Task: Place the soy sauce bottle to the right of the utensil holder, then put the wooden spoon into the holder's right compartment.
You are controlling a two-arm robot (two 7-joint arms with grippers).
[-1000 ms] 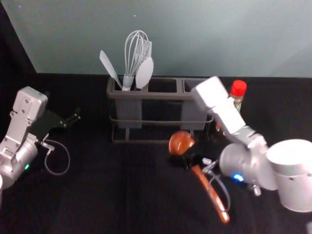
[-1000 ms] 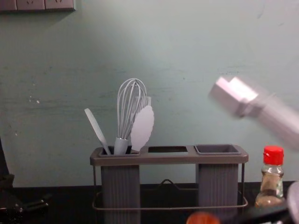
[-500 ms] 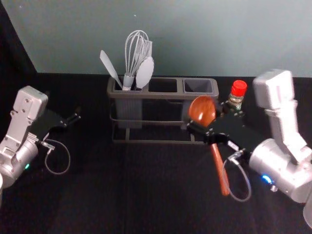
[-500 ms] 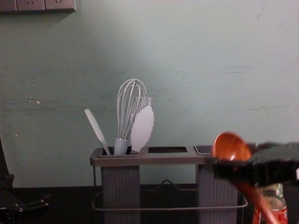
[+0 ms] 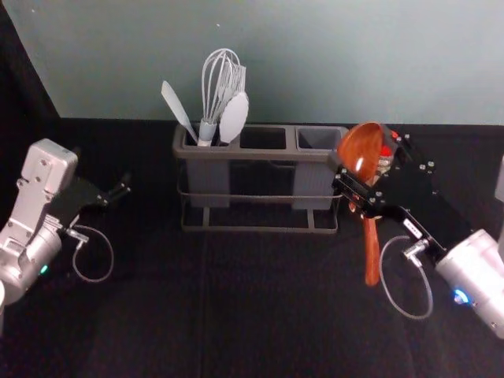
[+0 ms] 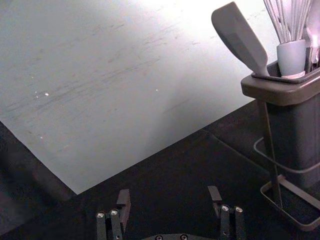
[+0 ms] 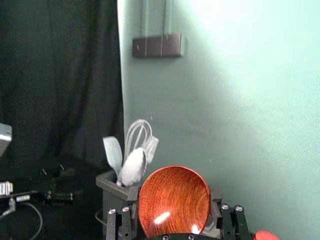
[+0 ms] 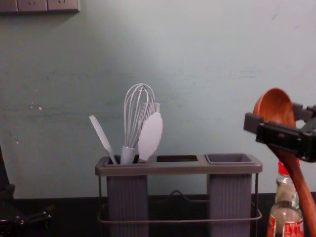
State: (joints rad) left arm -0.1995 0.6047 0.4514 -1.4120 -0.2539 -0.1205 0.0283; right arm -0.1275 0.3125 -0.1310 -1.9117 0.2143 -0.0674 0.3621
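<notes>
My right gripper is raised right of the utensil holder, holding the wooden spoon by its bowl. In the chest view the spoon leans, bowl up and handle down to the right, with my right gripper around it. The right wrist view has the bowl between the fingers of my right gripper. Behind the handle, the soy sauce bottle stands upright right of the holder. My left gripper is parked at the left; its fingers are apart in its wrist view.
A whisk, a spatula and other pale utensils stand in the holder's left compartment. The right compartment has nothing sticking out of it. A wall rises behind the holder.
My right gripper has lifted the wooden spoon off the table and carried it right and up, with its handle now hanging more steeply. The left arm has not moved.
</notes>
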